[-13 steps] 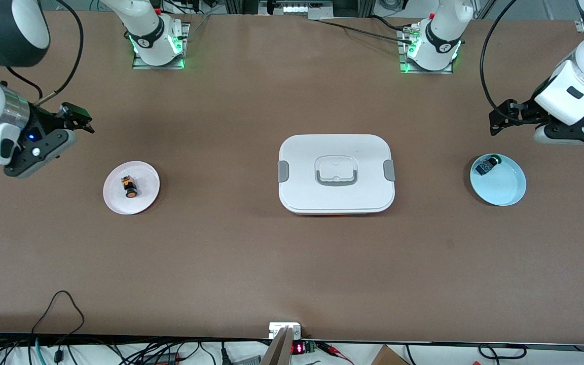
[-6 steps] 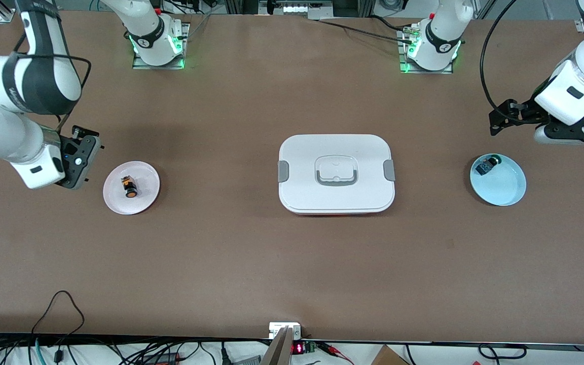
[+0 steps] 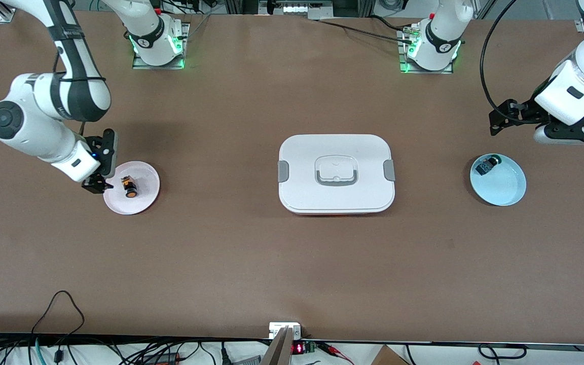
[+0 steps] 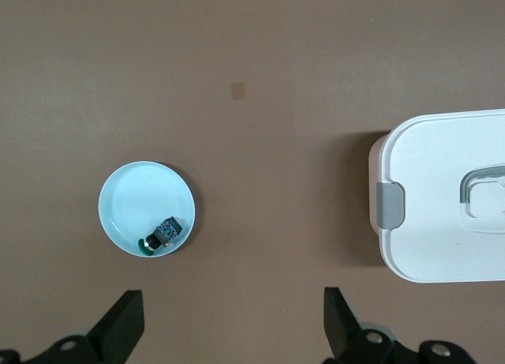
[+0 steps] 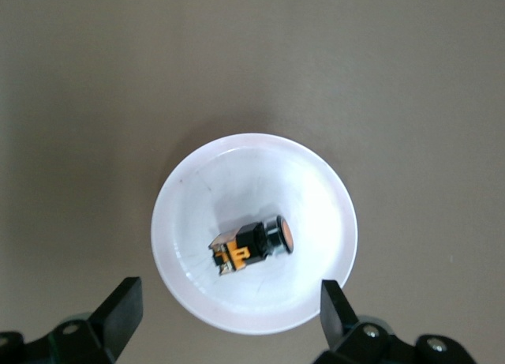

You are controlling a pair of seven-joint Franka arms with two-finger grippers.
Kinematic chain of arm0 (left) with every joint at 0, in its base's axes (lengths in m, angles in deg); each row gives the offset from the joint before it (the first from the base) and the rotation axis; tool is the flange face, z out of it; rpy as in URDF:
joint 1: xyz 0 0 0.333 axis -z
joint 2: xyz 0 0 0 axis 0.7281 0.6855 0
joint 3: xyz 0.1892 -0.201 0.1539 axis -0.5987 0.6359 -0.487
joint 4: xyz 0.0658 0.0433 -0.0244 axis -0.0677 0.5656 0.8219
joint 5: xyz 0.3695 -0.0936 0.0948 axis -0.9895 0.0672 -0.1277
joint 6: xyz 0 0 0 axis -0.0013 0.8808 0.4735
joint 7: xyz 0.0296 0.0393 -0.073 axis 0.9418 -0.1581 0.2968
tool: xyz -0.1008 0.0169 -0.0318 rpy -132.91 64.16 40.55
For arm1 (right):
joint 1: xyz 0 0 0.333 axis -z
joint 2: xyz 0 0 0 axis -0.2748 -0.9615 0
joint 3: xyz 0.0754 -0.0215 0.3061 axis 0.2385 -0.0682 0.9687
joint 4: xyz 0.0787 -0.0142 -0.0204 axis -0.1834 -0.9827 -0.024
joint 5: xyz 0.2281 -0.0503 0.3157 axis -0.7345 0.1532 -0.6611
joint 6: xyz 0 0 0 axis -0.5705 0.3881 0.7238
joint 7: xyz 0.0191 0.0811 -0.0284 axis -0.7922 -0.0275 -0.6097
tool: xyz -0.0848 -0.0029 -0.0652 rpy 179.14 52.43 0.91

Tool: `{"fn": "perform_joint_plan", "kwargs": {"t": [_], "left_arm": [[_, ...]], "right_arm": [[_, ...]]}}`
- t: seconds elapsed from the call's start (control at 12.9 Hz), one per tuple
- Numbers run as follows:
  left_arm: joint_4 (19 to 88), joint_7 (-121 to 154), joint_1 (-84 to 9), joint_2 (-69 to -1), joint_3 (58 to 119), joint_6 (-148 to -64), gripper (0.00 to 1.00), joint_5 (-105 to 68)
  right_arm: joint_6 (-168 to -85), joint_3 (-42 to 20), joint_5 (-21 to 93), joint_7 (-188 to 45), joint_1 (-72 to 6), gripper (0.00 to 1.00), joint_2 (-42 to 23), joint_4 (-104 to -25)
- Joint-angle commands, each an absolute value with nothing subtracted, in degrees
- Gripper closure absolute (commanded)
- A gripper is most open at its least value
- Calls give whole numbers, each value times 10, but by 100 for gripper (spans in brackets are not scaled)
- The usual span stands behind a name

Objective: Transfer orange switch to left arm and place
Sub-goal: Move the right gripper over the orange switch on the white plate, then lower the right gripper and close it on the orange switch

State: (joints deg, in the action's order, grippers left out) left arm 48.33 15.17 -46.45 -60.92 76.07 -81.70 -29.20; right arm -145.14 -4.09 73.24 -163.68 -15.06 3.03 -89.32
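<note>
The orange switch [image 3: 129,187] lies on its side on a small white plate [image 3: 142,198] toward the right arm's end of the table. It also shows in the right wrist view [image 5: 254,244] on that plate [image 5: 237,174]. My right gripper [image 3: 97,183] is open and empty, low over the plate's edge; in its wrist view [image 5: 229,320] the switch lies just ahead of the fingers. The white box [image 3: 336,173] stands in the middle of the table. My left gripper [image 3: 571,136] is open and empty in its wrist view [image 4: 233,324] and waits high near a light-blue plate [image 3: 506,188].
The light-blue plate [image 4: 134,202] holds a small black-and-blue part with a green cap [image 3: 487,165], also seen in the left wrist view [image 4: 162,234]. The box's clip side shows in the left wrist view [image 4: 442,198]. Cables lie along the table's front edge [image 3: 59,304].
My right arm has swung down and in toward the white plate, bringing its gripper from the table's end to the plate's edge. The left arm has not moved.
</note>
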Motion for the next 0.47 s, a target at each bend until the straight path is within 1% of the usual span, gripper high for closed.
{"fn": "perform_joint_plan", "kwargs": {"t": [0.0, 0.39], "left_arm": [[465, 160, -461, -599, 761, -811, 0, -298], [465, 160, -461, -599, 761, -811, 0, -298]], "right_arm": [[-1513, -27, 740, -1716, -136, 0, 30, -929], [-1599, -26, 739, -1832, -135, 0, -15, -948]]}}
